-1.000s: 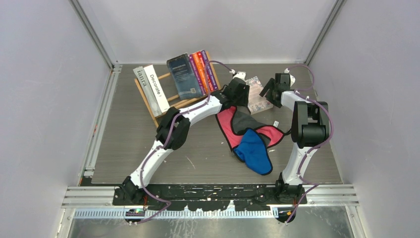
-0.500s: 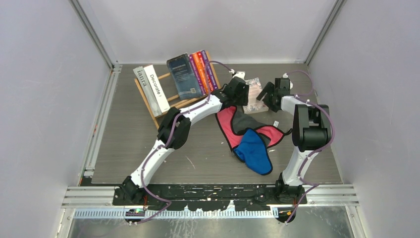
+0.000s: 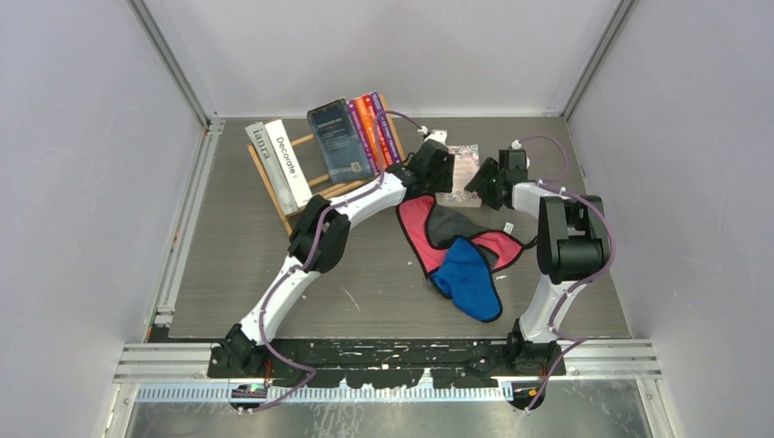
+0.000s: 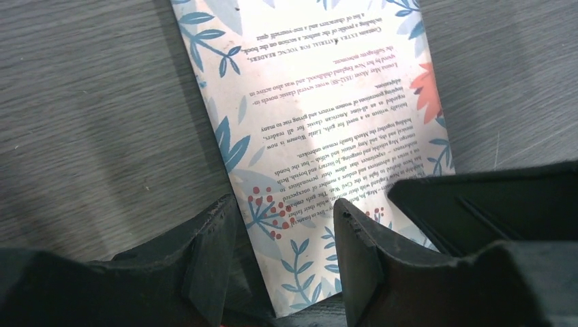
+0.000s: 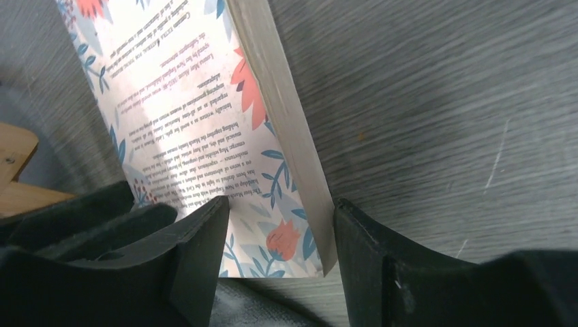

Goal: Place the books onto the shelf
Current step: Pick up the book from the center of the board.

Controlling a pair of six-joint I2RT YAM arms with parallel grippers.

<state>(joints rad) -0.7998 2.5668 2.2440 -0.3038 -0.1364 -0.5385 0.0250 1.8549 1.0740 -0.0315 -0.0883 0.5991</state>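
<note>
Robotics lab test cell, plain pale walls (image 3: 82, 182) closing three sides, aluminium frame posts (image 3: 173, 64) in the corners, grey wood-grain tabletop (image 3: 228, 246), two robot arms (image 3: 315, 239) bolted to a black base plate (image 3: 392, 352) on metal rails (image 3: 160, 361), purple cables (image 3: 407, 118) running along the arms

From above, my left gripper (image 3: 445, 173) and right gripper (image 3: 480, 182) cover both side edges of the floral book (image 3: 463, 162), so I cannot tell whether either touches it. In both wrist views the book's far end runs off the top.
</note>
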